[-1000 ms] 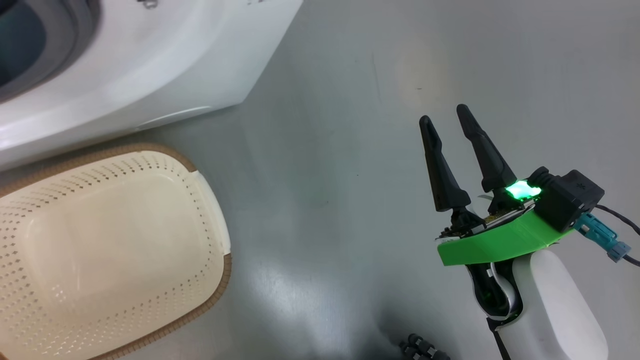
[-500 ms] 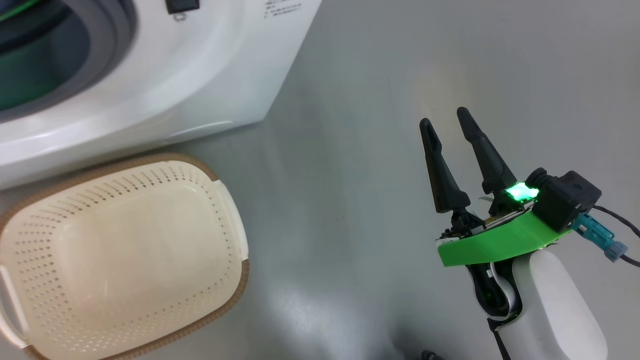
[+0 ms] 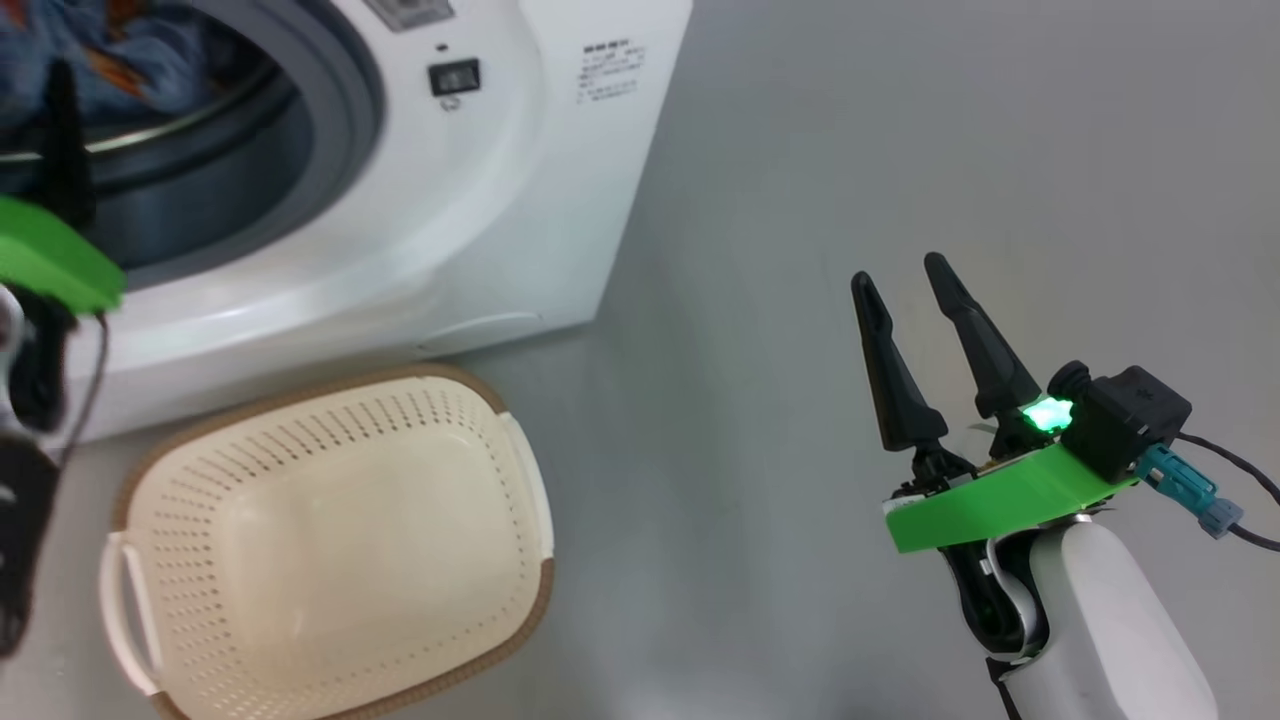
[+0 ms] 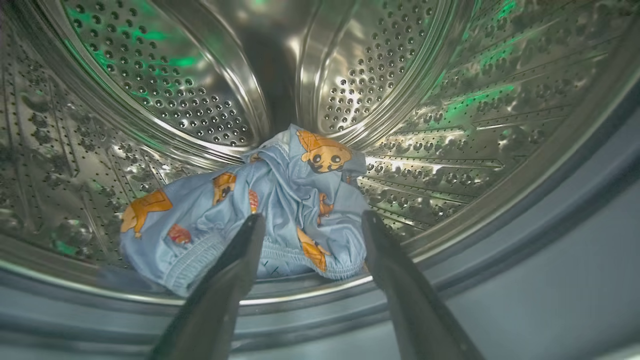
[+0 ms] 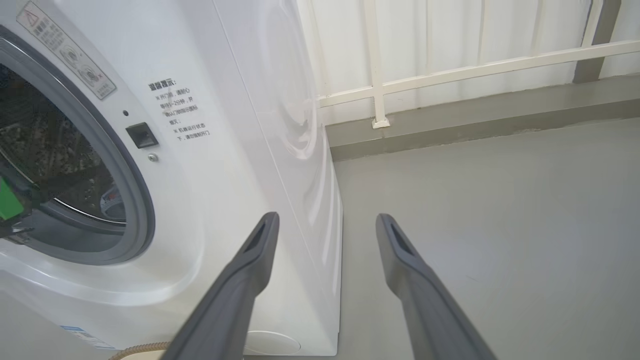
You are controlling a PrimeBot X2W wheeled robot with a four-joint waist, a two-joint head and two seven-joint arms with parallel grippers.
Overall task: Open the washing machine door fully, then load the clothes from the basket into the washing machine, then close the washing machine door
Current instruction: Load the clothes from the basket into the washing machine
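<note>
The washing machine (image 3: 480,200) stands open at the upper left, its grey seal (image 3: 345,120) bare; the washing machine door is out of view. Light blue clothes (image 4: 280,200) with orange figures lie heaped at the front of the steel drum (image 4: 165,75). My left gripper (image 4: 314,219) is open just above the heap, touching nothing, its green wrist plate (image 3: 50,262) at the drum mouth. The cream basket (image 3: 520,470) sits on the floor before the machine with nothing in it. Far to the right, my right gripper (image 3: 905,280) hangs open over bare floor.
Grey floor (image 3: 850,130) spreads to the right of the machine. A white railing (image 5: 450,70) and a low kerb (image 5: 475,120) run along the back wall. The machine's right side panel (image 5: 300,150) is close to my right gripper (image 5: 326,219).
The head camera has tilted up, bringing more of the machine, the drum and the whole basket into view. My left arm's green plate now shows at the left edge. The right arm has risen a little.
</note>
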